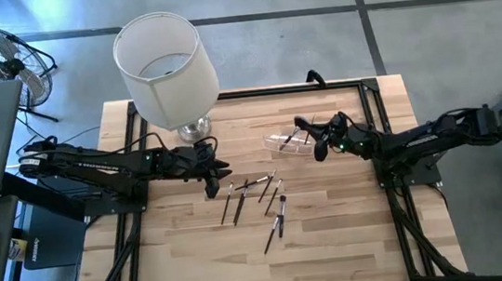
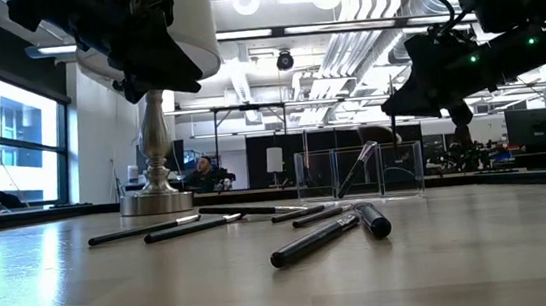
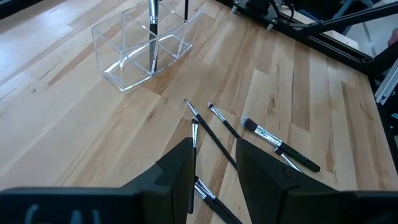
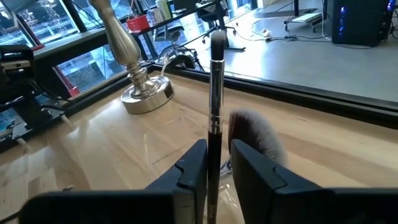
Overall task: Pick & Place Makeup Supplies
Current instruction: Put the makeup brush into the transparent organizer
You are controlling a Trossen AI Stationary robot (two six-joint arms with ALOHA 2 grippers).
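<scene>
Over organizer (image 1: 290,142): right gripper (image 4: 217,163) jaws narrow around upright brush (image 4: 216,93), may tip out.
Left gripper (image 3: 214,168): jaws part open, empty, above loose brushes (image 1: 257,201).

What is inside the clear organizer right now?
The clear organizer holds at least one dark-handled brush standing in a compartment, with the right gripper directly above. The fingers and clear walls hide whether more items sit inside.

From above, the brushes (image 1: 259,199) near the lamp (image 1: 167,70) are too tiny to tell apart; the lamp's base shows below its shade.
</scene>
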